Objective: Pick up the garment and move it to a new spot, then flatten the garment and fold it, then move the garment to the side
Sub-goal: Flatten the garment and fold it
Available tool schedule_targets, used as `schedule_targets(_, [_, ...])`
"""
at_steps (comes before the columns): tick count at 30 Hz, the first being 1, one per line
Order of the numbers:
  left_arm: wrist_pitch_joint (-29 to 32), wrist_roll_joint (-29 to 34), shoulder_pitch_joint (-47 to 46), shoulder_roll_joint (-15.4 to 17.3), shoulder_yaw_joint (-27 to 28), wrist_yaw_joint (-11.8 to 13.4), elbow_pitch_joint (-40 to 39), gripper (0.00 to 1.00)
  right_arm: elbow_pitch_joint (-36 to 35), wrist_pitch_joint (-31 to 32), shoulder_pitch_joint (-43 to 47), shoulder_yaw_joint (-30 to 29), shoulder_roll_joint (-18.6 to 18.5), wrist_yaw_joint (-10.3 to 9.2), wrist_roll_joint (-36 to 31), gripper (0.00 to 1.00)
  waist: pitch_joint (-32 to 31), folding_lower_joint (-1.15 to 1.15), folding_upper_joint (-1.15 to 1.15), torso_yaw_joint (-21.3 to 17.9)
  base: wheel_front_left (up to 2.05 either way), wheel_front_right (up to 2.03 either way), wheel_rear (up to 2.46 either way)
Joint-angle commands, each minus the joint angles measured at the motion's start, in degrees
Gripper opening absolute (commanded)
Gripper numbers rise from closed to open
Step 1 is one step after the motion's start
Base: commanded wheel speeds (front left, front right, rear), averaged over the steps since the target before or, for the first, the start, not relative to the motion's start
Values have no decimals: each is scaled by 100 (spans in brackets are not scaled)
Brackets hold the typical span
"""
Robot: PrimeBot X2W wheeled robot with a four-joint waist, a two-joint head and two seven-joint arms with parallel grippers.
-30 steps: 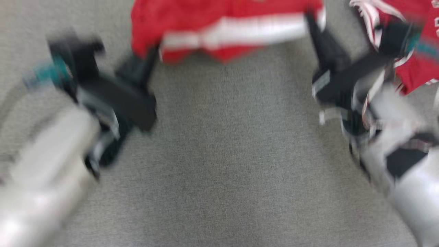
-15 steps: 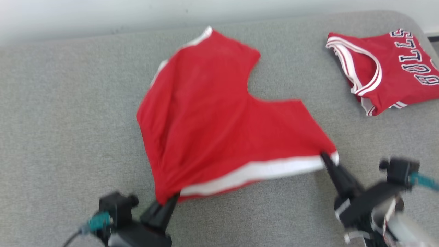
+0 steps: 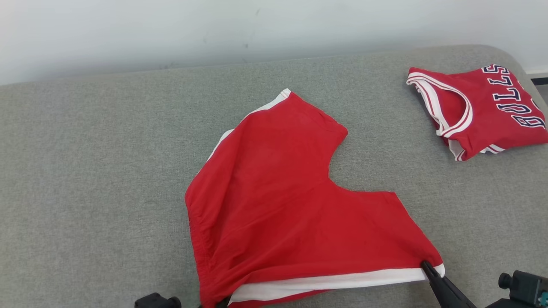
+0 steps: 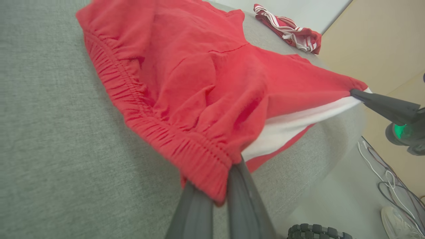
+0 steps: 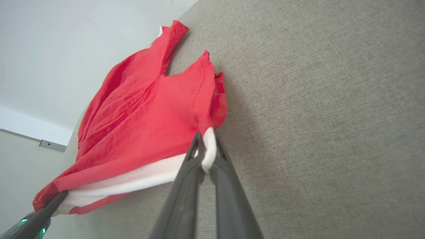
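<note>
Both grippers are clamping the red shorts (image 3: 291, 205) and holding one side of them taut above the bench, well in from its near edge. The left gripper (image 4: 217, 192) is pinching the gathered waistband (image 4: 149, 122) at its corner, and the right gripper (image 5: 207, 151) is pinching the leg-hem corner where the white side stripe (image 3: 342, 282) ends. The rest of the shorts is lying on the middle of the bench, reaching toward its far edge, with the near side lifted slightly off the fabric.

This looks like the laying-out that leads into flattening: the shorts are sitting at a spot of their own, well apart from the folded Bulls jersey (image 3: 483, 111) at the far right corner. The next move is probably calling for lowering the held side evenly while keeping it tensioned, then letting go so the bunched folds near the waistband can be smoothed.

Both arms are reaching low from the near side, fingers pointing toward the far edge.
</note>
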Motion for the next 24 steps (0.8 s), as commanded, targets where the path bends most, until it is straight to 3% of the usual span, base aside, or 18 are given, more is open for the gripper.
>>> schedule_targets(1, [-9, 54, 7, -35, 45, -22, -45, 0, -131, 110, 95, -187, 132, -13, -150, 0, -1, 1, 1, 25, 0, 0, 0])
schedule_targets(6, [-9, 249, -169, -249, 177, -150, -185, 0, -489, 596, 50, -742, 657, -13, -492, 0, 33, 1, 1, 78, 0, 0, 0])
schedule_targets(12, [-9, 370, -386, -464, 392, -312, -408, 0, -571, 907, -550, -1247, 892, -13, -593, 0, 141, 1, 1, 258, 0, 0, 0])
schedule_targets(17, [-9, 374, -740, -660, 568, -461, -366, 0, -220, 1172, -1477, -1505, 953, -13, -646, 0, 361, 1, 1, 466, 0, 0, 0])
schedule_targets(24, [-9, 317, -1428, -1068, 916, -607, -6, 0, 680, 1252, -3117, -1416, 927, -13, -1096, 0, 834, 1, 1, 794, 0, 0, 0])
